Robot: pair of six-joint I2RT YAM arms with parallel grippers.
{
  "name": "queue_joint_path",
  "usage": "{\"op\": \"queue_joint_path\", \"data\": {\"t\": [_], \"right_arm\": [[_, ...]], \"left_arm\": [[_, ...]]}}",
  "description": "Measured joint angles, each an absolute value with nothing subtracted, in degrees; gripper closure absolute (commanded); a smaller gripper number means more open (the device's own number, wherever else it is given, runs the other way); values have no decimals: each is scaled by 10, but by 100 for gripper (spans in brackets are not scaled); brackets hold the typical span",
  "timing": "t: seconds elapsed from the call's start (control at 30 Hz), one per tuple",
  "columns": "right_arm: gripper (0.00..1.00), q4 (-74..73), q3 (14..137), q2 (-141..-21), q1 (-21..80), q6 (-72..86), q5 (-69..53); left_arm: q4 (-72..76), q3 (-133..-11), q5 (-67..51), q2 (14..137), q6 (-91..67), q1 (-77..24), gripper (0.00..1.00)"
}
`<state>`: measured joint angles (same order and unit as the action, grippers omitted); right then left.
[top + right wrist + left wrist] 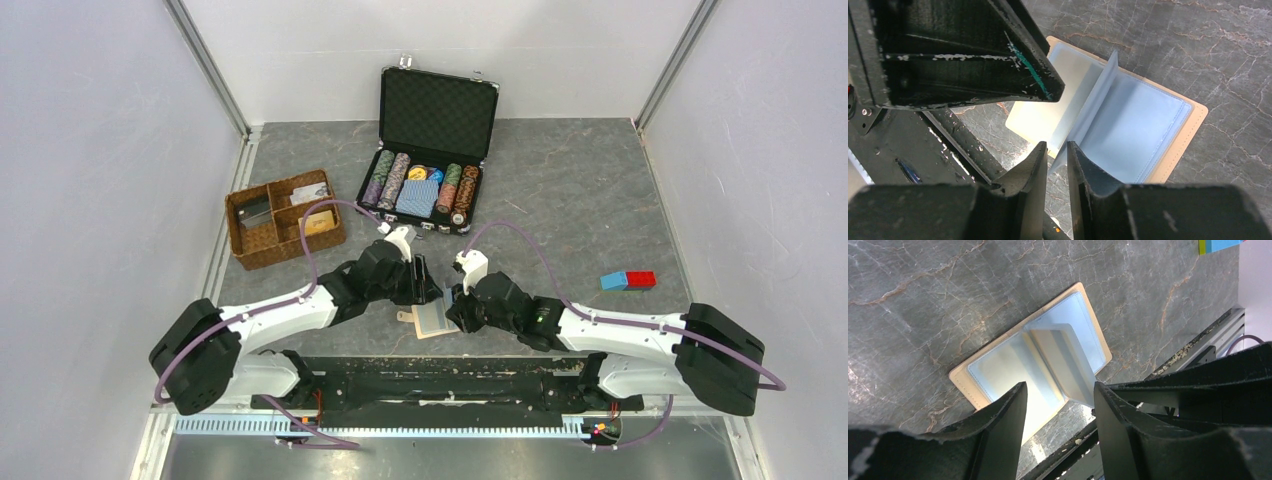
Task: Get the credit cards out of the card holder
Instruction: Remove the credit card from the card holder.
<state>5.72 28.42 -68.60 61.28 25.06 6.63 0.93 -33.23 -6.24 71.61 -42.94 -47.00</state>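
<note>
Flat tan leather-look card holder [993, 365] lies open under my open left pincer [1059, 387]; right pincer [1056, 146] at its raised leaf, grip unclear.

Wicker divided tray [285, 252], open black case [438, 108] holding poker chips [385, 178], blue and red blocks [628, 280]

The left arm [285, 312] and right arm [620, 335] are made of white tubes and big black blocks. They are looped with purple cables [312, 255]. The black gripper fingers [978, 65] are scratched and chipped white.
</note>
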Motion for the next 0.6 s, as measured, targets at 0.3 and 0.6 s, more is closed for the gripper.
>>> {"op": "queue_joint_path", "data": {"t": [0.3,0.6], "right_arm": [[79,73,276,-686,613,255,56],[79,73,275,-686,613,257,56]], "left_arm": [[36,-333,-66,726,-429,-470,45],[47,-335,-66,755,-429,-470,53]]}}
